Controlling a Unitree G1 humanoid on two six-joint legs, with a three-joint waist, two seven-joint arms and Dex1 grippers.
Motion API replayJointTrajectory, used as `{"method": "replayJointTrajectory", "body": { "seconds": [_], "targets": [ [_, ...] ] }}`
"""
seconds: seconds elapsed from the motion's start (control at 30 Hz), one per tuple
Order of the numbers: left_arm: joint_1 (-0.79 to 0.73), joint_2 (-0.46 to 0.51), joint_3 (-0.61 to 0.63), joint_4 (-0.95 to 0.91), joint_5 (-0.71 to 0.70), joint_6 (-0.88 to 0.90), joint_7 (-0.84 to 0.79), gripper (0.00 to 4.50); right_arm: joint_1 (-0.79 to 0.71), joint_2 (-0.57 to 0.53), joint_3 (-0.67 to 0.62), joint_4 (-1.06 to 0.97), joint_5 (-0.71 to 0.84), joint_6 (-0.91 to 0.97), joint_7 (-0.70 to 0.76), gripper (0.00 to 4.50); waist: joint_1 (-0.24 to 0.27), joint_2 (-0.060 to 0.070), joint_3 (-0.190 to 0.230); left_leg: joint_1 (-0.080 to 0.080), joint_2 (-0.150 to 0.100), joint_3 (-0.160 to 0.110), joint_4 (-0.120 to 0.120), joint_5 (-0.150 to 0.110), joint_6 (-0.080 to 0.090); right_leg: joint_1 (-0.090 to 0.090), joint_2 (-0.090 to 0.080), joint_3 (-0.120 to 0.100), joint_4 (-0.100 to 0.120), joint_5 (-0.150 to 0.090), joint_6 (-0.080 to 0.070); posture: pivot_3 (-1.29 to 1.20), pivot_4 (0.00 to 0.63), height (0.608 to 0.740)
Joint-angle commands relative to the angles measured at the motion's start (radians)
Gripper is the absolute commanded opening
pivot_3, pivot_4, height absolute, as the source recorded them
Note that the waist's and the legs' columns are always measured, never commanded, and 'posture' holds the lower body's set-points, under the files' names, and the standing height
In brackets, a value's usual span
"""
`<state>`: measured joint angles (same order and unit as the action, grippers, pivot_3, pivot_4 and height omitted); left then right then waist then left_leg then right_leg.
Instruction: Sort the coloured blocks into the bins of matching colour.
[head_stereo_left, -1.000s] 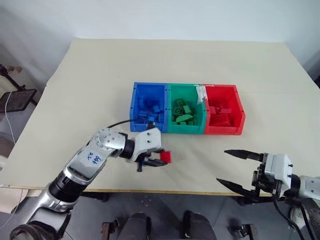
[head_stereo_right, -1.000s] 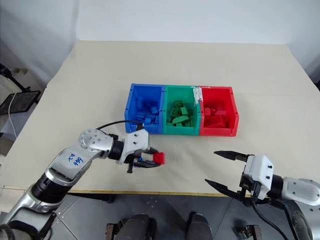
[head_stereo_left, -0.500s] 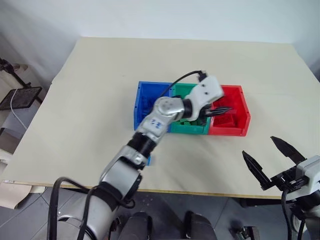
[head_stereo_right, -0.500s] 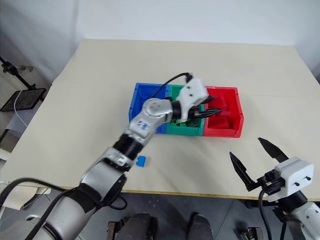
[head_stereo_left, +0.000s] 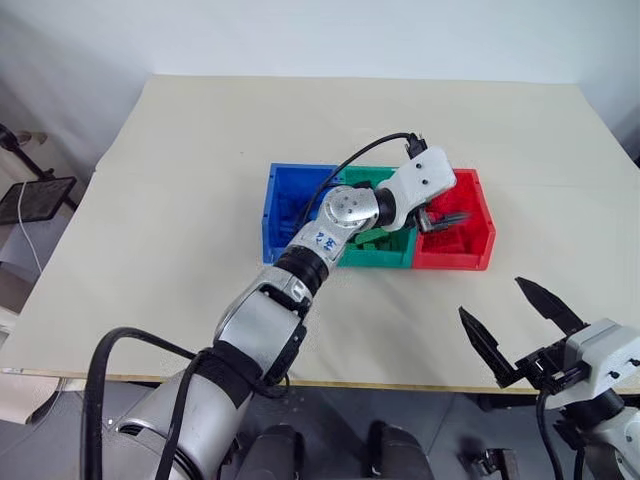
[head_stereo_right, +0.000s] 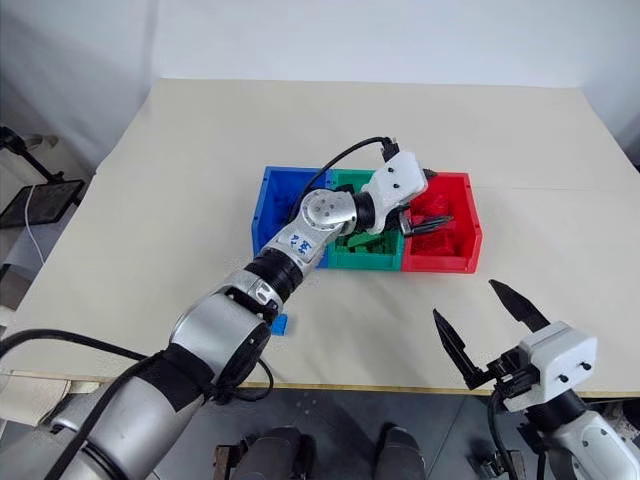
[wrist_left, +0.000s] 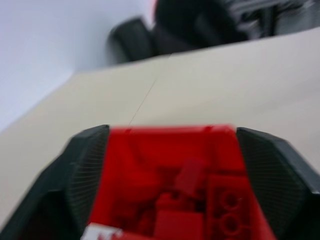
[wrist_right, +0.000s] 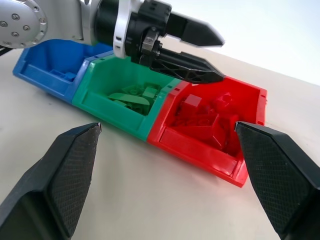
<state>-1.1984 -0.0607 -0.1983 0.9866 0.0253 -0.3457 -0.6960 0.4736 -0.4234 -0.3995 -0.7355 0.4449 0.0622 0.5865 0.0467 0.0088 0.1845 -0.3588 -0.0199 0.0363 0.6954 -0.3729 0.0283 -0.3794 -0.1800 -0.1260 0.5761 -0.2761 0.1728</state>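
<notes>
Red blocks lie beneath open left gripper.

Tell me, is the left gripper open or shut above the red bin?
Open. The left gripper's two black fingers stand apart over the red bin, nothing between them.

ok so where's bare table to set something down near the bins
Free: the wide beige tabletop left of the blue plastic bin, and the strip behind the row. Crowded: over the red plastic bin, where the left tool hangs; a small blue brick lies in front.
</notes>
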Motion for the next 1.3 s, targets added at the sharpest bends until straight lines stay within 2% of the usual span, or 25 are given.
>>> {"method": "replayJointTrajectory", "body": {
  "seconds": [0.03,0.23,0.37,0.47,0.63,0.8,0.87,1.0,1.3],
  "targets": [
    [0.105,0.093,0.021,-0.186,-0.043,-0.040,-0.106,4.47,-0.045,-0.047,-0.007,0.048,0.032,-0.028,0.063,4.50,-0.010,0.000,0.000,0.001,0.000,0.000,0.000,0.000,0.000,0.000,0.000,0.000,0.001,0.000,0.000,0.00,0.150,0.740],
    [0.407,0.348,0.067,-0.615,-0.189,0.101,-0.314,4.47,-0.210,-0.181,0.044,0.182,0.090,-0.009,0.237,4.50,-0.028,0.001,0.000,0.003,0.002,-0.001,0.001,-0.001,-0.001,0.000,0.000,0.000,0.008,0.000,0.000,0.00,0.150,0.740],
    [0.602,0.524,0.138,-0.854,-0.294,0.281,-0.371,4.47,-0.282,-0.286,0.092,0.257,0.123,0.021,0.389,4.50,-0.021,0.001,0.000,0.004,0.002,-0.004,0.002,-0.001,-0.002,0.001,0.000,0.000,0.009,0.000,0.000,0.00,0.150,0.740],
    [0.766,0.647,0.217,-0.981,-0.331,0.329,-0.380,4.47,-0.374,-0.338,0.148,0.309,0.148,0.040,0.483,4.50,-0.022,0.000,0.000,0.004,0.001,-0.006,0.003,-0.001,-0.002,0.003,-0.001,-0.001,0.009,0.000,0.000,0.00,0.150,0.740],
    [0.977,0.767,0.370,-1.076,-0.384,0.309,-0.399,4.47,-0.514,-0.350,0.232,0.396,0.131,0.024,0.586,4.50,-0.023,0.000,0.000,0.004,0.001,-0.014,0.004,-0.002,-0.003,0.003,-0.001,-0.001,0.009,0.000,0.000,0.00,0.150,0.740],
    [1.133,0.905,0.480,-0.993,-0.382,0.275,-0.485,4.47,-0.581,-0.340,0.315,0.456,0.088,-0.002,0.657,4.50,-0.022,0.000,0.000,0.004,0.002,-0.015,0.003,-0.002,-0.004,0.003,0.000,-0.003,0.009,0.000,0.000,0.00,0.150,0.740],
    [1.150,0.935,0.473,-0.982,-0.381,0.272,-0.515,4.47,-0.588,-0.334,0.326,0.466,0.085,-0.003,0.664,4.50,-0.018,0.000,0.000,0.004,0.002,-0.014,0.003,-0.002,-0.004,0.003,-0.001,-0.004,0.009,0.000,0.000,0.00,0.150,0.740],
    [1.152,0.924,0.402,-1.080,-0.373,0.283,-0.519,4.47,-0.588,-0.336,0.325,0.467,0.079,0.001,0.657,4.50,-0.019,0.000,0.000,0.004,0.001,-0.014,0.003,-0.002,-0.004,0.004,-0.002,-0.004,0.009,0.000,0.000,0.00,0.150,0.740],
    [1.052,0.899,0.193,-1.296,-0.321,0.593,-0.383,4.47,-0.526,-0.349,0.289,0.439,0.079,0.024,0.622,4.50,-0.023,0.000,0.000,0.004,0.002,-0.008,0.003,-0.003,-0.005,0.003,-0.001,-0.004,0.010,0.000,0.000,0.00,0.150,0.740]
  ]
}}
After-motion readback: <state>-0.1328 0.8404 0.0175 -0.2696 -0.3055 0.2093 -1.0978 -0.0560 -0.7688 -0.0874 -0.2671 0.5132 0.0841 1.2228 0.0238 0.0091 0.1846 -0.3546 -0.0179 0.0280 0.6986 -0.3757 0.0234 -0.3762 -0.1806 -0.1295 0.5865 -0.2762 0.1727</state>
